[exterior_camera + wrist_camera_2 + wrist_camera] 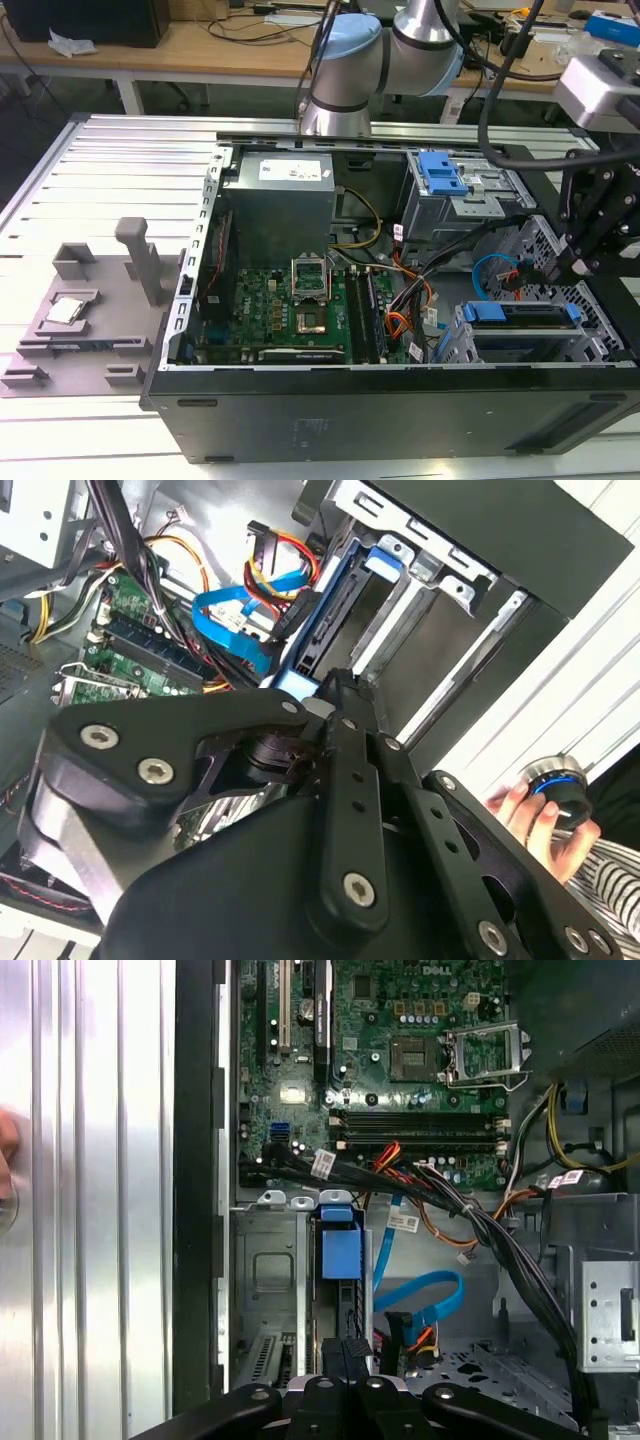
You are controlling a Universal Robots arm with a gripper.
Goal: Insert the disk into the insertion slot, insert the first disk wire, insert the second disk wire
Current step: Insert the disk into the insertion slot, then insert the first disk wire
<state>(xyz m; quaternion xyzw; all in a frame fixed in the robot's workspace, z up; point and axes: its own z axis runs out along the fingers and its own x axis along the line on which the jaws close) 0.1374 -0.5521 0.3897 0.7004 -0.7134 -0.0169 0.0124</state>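
Partly hidden: disk (338,1256) end, behind claw (345,1344).

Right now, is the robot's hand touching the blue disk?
Cannot tell. In the first wrist view the hand reaches right up to the disk, but its black body hides where they would meet.

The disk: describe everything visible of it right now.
The disk stands on edge inside the insertion slot, a perforated grey metal cage. Its bright blue plastic carrier frames a thin dark edge; its broad faces are hidden. In the exterior view it shows as a blue strip along the cage's top. The gripper is right at its end; contact cannot be confirmed. A blue cable loops beside it; whether it is plugged in cannot be told.
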